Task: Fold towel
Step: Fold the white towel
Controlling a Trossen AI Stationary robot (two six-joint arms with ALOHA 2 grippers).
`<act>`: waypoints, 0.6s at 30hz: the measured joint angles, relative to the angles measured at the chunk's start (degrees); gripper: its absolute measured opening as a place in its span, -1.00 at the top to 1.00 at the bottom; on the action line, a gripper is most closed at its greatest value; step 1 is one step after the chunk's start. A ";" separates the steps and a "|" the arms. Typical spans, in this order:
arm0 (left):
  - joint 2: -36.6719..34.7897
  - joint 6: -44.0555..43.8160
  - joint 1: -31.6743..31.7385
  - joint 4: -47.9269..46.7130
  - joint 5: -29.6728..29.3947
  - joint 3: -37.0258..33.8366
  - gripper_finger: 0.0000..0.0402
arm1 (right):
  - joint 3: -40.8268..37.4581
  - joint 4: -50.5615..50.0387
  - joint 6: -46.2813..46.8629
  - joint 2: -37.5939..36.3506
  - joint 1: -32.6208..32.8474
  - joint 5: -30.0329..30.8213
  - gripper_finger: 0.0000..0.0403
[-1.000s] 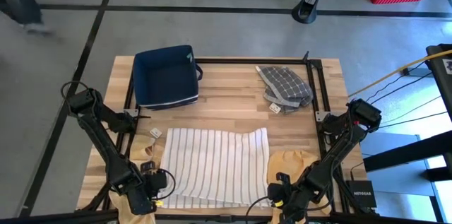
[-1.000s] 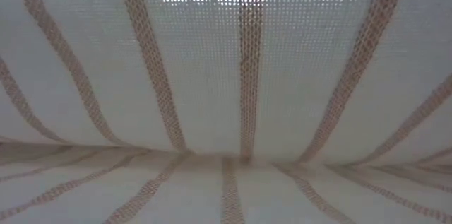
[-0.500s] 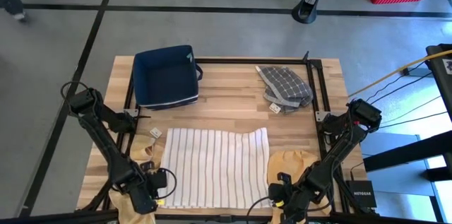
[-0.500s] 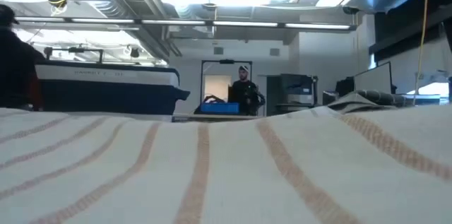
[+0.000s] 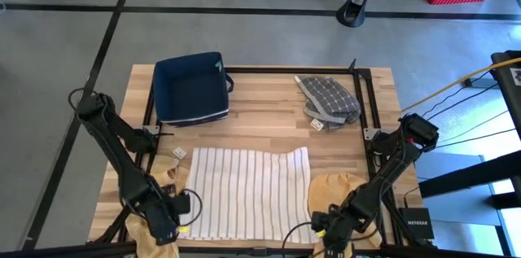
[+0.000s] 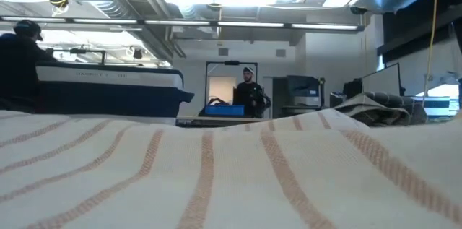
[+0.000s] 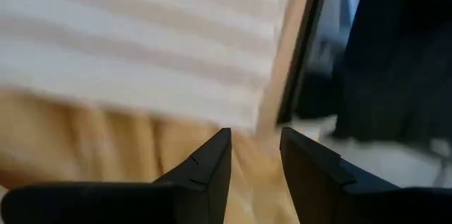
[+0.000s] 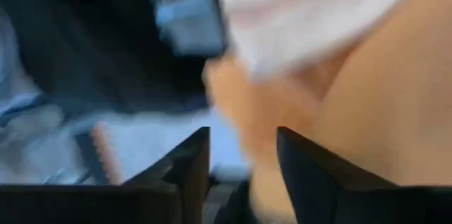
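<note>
The white towel with thin tan stripes (image 5: pixel 244 193) lies spread flat on the wooden table, and it fills the foreground of the low view (image 6: pixel 216 178). My left gripper (image 5: pixel 181 219) stands open just off the towel's near left corner. In its wrist view (image 7: pixel 254 136) nothing is between the fingers, and the towel (image 7: pixel 141 40) lies beyond them. My right gripper (image 5: pixel 319 227) stands open off the near right corner. Its own view (image 8: pixel 244 132) shows no cloth between the fingers, with the towel's edge (image 8: pixel 304 5) ahead.
Tan cloths lie beside the towel at left (image 5: pixel 167 178) and right (image 5: pixel 338 186). A dark blue basket (image 5: pixel 191 87) stands at the far left, and a grey checked cloth (image 5: pixel 328 99) lies bunched at the far right. A black frame (image 5: pixel 362 111) runs along the table. People stand in the room beyond.
The towel's near edge, which hung right in front of the low camera, has dropped and now lies flat on the table, so the room shows again. My left gripper has risen a little beside the towel's near left corner.
</note>
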 joint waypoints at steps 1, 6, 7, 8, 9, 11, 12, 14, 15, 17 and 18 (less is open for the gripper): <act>-1.24 1.04 0.22 -0.48 -3.90 0.02 0.45 | 1.02 -1.64 0.06 -0.10 -0.88 -2.19 0.10; -4.16 6.52 3.17 -9.10 -23.93 0.04 0.49 | 6.07 -12.85 -13.18 -1.29 -5.12 8.46 -0.02; -4.12 7.29 4.34 -11.13 -26.62 -0.02 0.50 | 6.67 -15.08 -16.79 -1.59 -6.05 13.38 -0.02; -4.05 8.43 5.76 -12.42 -28.18 -0.38 0.50 | 6.85 -16.89 -20.09 -1.95 -7.03 18.47 -0.02; -4.04 9.56 7.50 -12.98 -29.17 -1.00 0.50 | 6.85 -18.23 -23.04 -2.20 -8.00 23.38 -0.01; -4.02 12.10 11.56 -12.96 -29.67 -3.28 0.50 | 6.42 -19.95 -28.20 -2.35 -10.29 32.74 0.02; -3.96 13.31 13.73 -12.90 -29.64 -4.50 0.50 | 5.82 -20.57 -30.50 -2.35 -11.72 35.83 0.03; -3.96 16.15 18.04 -11.36 -29.19 -7.52 0.50 | 3.72 -20.16 -34.92 -2.35 -15.25 37.39 0.06; -3.96 17.86 19.98 -10.30 -28.13 -9.30 0.50 | 2.21 -18.91 -36.65 -2.35 -17.12 37.21 0.07; -3.94 21.04 23.85 -7.73 -25.14 -13.09 0.50 | -1.09 -16.63 -40.01 -2.33 -20.92 35.39 0.11; -3.94 22.83 25.60 -5.81 -23.68 -14.94 0.50 | -2.70 -15.64 -41.50 -2.33 -22.72 34.60 0.12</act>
